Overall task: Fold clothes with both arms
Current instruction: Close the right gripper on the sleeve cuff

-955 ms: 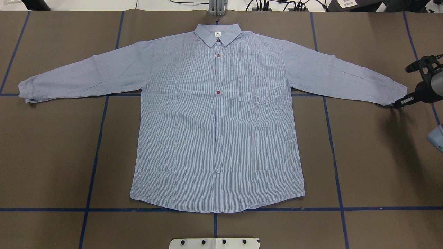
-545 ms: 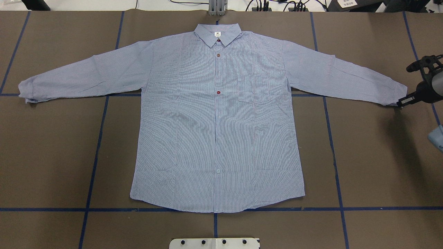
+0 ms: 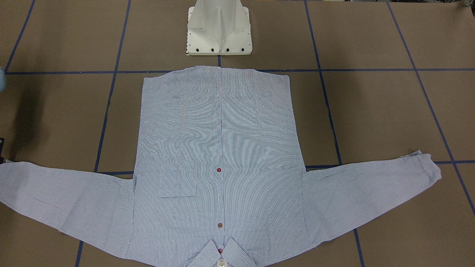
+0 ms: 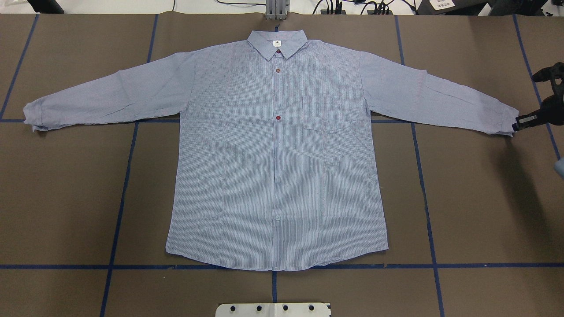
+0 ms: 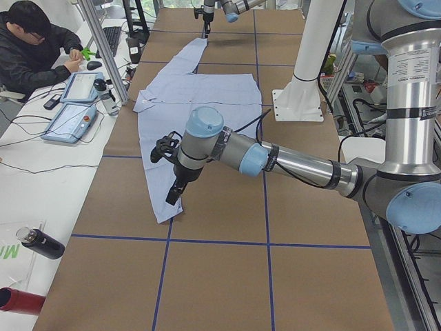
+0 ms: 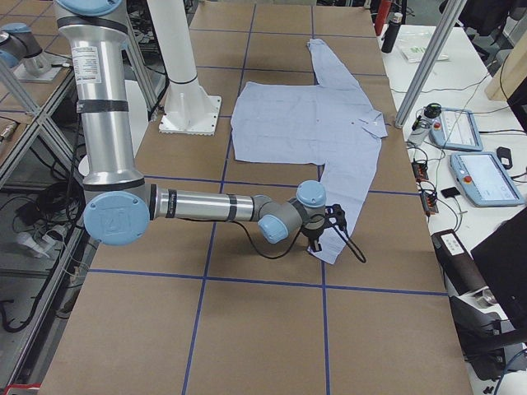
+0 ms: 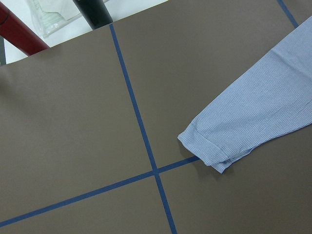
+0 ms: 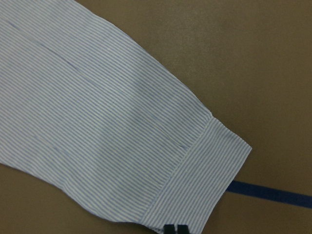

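Striped shirt [image 4: 273, 154] lies flat, buttons up, on the bench [image 4: 66, 198], sleeves spread ready for folding. At right cuff [image 4: 506, 122], right gripper [image 4: 516, 126] nearly closed; whether pinching the edge, cannot tell. By left cuff [image 4: 34, 118], left gripper [image 5: 173, 195]: opening cannot tell.

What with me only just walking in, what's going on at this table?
A two-armed robot is set to fold a light blue striped shirt, lying flat and buttoned on the brown table, sleeves spread. The right gripper is at the cuff on the robot's right, fingertips close together; whether they pinch cloth is unclear. The left gripper hangs near the other cuff. Nothing is folded yet.
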Available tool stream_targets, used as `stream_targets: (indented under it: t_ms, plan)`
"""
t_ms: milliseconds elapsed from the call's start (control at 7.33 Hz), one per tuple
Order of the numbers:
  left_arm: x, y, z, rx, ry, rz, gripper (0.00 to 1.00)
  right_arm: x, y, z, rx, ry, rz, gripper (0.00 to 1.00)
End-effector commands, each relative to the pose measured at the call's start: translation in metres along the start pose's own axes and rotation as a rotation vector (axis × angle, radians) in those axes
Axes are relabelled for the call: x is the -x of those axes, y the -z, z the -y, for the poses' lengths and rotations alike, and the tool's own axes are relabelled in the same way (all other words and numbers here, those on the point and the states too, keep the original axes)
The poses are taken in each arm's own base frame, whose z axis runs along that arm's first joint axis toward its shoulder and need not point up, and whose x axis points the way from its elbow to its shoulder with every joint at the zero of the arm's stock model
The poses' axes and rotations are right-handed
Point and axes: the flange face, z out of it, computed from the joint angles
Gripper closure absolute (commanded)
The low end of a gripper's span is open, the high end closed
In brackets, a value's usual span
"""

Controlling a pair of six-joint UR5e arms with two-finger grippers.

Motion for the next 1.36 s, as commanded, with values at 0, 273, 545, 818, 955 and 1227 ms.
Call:
stream_targets:
  t_ms: [0,273,545,818,955,1227]
  plan:
    - [0.0,0.001,0.0,-0.003,-0.001,-0.001,0.0,-0.009,0.007,-0.005,0.009,-0.198,0.032,0.45]
    - [-0.001,0.002,0.001,-0.003,-0.003,-0.001,0.0,-0.015,0.004,-0.01,-0.036,-0.295,0.064,0.46]
    - [-0.001,0.002,0.001,-0.003,-0.003,-0.001,0.0,-0.036,-0.014,-0.022,-0.082,-0.315,0.093,0.5]
    - [-0.001,0.003,0.001,-0.005,-0.003,-0.001,0.0,-0.033,-0.015,-0.017,-0.115,-0.362,0.072,0.5]
    - [-0.002,0.002,0.001,-0.005,-0.004,-0.001,0.0,-0.032,-0.016,-0.016,-0.122,-0.364,0.063,0.5]
    - [-0.002,0.002,0.001,-0.005,-0.004,0.0,0.0,-0.028,-0.02,-0.016,-0.116,-0.362,0.062,0.5]
